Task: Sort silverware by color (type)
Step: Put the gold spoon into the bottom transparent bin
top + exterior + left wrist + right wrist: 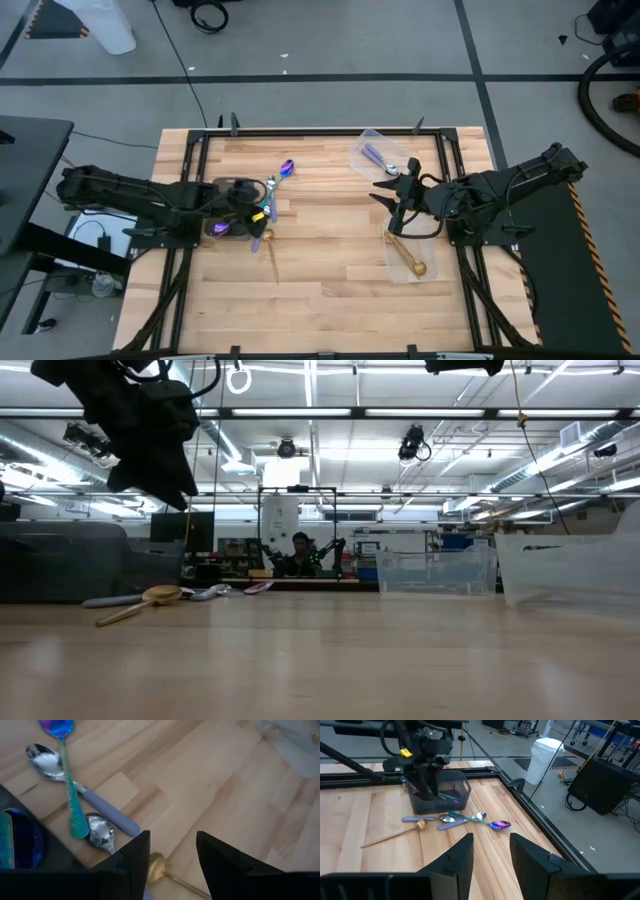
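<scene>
Sorting looks partway: gold spoons (407, 253) & lilac spoons (383, 160) in clear trays by right pincer (388, 192), open/empty; mixed pile (455, 819) on counter (330, 250) under left pincer (172, 851), open/empty.

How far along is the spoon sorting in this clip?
Partly done. A lilac-handled spoon lies in one clear container and a gold spoon in another. Nothing is in hand: the left gripper hangs open above the loose pile, the right gripper is empty mid-table. Left: a gold spoon, an iridescent spoon and more beside the dark tray.
</scene>
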{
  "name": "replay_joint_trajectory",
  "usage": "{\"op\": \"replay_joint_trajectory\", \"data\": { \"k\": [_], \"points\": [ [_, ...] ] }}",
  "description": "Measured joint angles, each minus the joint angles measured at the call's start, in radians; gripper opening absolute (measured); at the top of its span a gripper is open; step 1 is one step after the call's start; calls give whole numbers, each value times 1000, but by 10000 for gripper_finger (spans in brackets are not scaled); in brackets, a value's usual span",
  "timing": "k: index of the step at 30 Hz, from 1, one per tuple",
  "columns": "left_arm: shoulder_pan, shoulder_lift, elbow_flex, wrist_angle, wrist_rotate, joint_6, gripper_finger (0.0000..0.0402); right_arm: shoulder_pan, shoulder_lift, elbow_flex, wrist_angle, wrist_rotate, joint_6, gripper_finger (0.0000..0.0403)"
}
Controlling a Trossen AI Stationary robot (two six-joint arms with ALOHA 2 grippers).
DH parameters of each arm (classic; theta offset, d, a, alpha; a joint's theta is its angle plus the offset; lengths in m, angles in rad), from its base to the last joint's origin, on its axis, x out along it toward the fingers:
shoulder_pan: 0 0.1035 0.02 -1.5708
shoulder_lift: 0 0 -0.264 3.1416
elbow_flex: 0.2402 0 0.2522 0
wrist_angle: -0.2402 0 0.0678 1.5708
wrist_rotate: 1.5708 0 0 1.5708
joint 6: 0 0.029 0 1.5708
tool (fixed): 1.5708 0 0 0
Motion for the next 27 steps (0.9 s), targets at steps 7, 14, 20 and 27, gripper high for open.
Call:
{"op": "replay_joint_trajectory", "data": {
  "k": [7,14,20,27],
  "points": [
    [0,60,0,73,25,14,169,0,0,0,6,0,-7,137],
    [-2,132,77,68,30,64,165,0,0,0,6,0,-7,137],
    [-2,241,182,8,29,128,151,0,0,0,7,0,-8,137],
    [-2,382,254,-44,41,162,146,0,0,0,6,0,-8,137]
  ]
}}
